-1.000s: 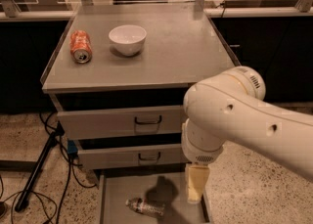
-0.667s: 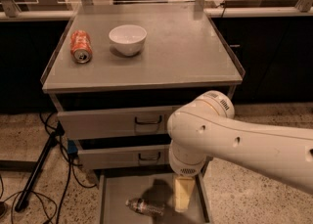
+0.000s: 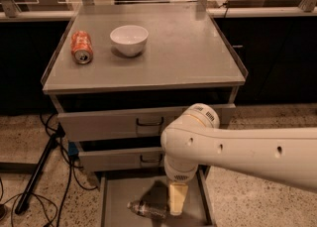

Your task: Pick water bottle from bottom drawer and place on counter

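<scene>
The water bottle (image 3: 146, 209) lies on its side on the floor of the open bottom drawer (image 3: 116, 196), its white cap pointing left. My gripper (image 3: 177, 198) hangs from the white arm just right of the bottle, its pale fingers pointing down over the bottle's right end. The counter (image 3: 183, 47) is the grey top of the cabinet above.
An orange soda can (image 3: 81, 47) lies on its side at the counter's left, next to a white bowl (image 3: 129, 39). Two shut drawer fronts (image 3: 133, 122) with black handles sit above the open drawer. Cables and a stand leg (image 3: 34, 176) lie on the floor at the left.
The arm has swung left and lower over the open drawer, bringing the gripper from the drawer's right side to the bottle's right end. The bottle has not moved.
</scene>
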Available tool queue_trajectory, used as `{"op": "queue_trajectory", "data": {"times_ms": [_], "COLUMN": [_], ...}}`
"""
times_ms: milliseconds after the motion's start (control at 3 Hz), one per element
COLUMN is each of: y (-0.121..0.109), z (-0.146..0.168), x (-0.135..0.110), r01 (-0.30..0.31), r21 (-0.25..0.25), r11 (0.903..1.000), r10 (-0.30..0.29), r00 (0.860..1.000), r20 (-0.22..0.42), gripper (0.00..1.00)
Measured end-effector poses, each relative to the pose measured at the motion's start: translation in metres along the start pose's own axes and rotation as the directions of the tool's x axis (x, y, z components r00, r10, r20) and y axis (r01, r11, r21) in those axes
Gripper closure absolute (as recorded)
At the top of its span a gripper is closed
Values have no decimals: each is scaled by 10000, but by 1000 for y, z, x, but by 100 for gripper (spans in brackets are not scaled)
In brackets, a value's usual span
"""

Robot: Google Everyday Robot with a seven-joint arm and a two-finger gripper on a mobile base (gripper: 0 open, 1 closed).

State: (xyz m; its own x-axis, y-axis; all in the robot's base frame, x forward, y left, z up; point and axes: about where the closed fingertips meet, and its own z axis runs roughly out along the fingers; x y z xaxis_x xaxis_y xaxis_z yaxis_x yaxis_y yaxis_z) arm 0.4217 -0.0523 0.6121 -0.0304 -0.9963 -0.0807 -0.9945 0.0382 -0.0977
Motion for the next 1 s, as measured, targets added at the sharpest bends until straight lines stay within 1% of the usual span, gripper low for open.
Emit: {"op": "queue_trajectory", "data": {"times_ms": [333, 667, 1000], "y": [0, -4, -4], "z": [0, 61, 61], "x": [0, -12, -12], "r01": [0, -310, -310], "r21": [0, -181, -181], "r11": [10000, 9994, 9994], "r10": [0, 314, 314], "r00": [10000, 9993, 9993], "r20": [0, 222, 222], "gripper": [0, 0, 0]}}
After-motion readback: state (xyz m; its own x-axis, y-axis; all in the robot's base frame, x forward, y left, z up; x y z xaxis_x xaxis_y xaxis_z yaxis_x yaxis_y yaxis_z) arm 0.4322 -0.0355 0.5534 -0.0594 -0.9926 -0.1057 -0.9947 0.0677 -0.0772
